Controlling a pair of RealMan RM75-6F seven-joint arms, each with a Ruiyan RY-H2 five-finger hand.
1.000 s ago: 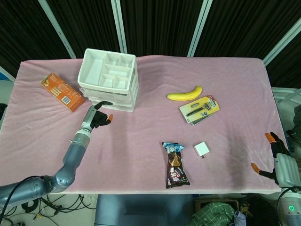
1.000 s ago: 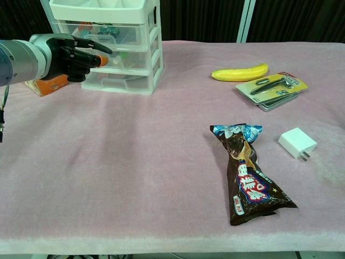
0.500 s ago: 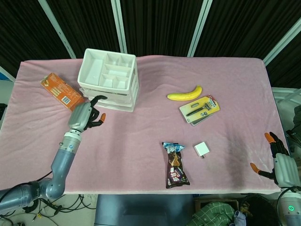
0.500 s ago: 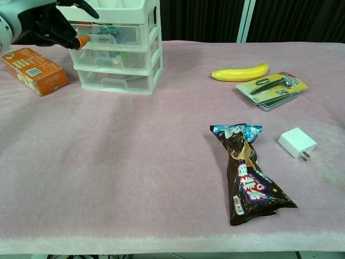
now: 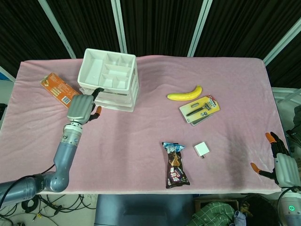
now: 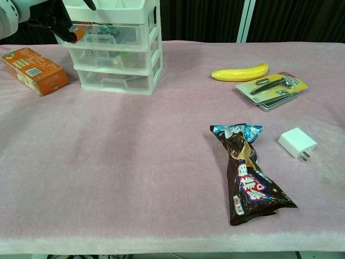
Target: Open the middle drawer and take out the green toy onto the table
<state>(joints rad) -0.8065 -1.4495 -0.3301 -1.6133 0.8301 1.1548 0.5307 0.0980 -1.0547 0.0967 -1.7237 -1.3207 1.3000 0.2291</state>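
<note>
Since a second earlier I had lifted my left hand point(image 5: 82, 108) from in front of the middle drawer point(image 6: 111, 55) toward the upper left front of the drawer unit point(image 5: 109, 80); the chest view cut off most of it, and I could not tell how its fingers lay. The drawers sat shut, save the top one, slightly open, near the table's point(image 5: 141, 136) far left corner, the green toy point(image 6: 119, 54) blurred behind the middle drawer's clear front, colourful bits in the one above. My right hand point(image 5: 281, 162) rested past the near right corner, fingers spread, holding nothing.
</note>
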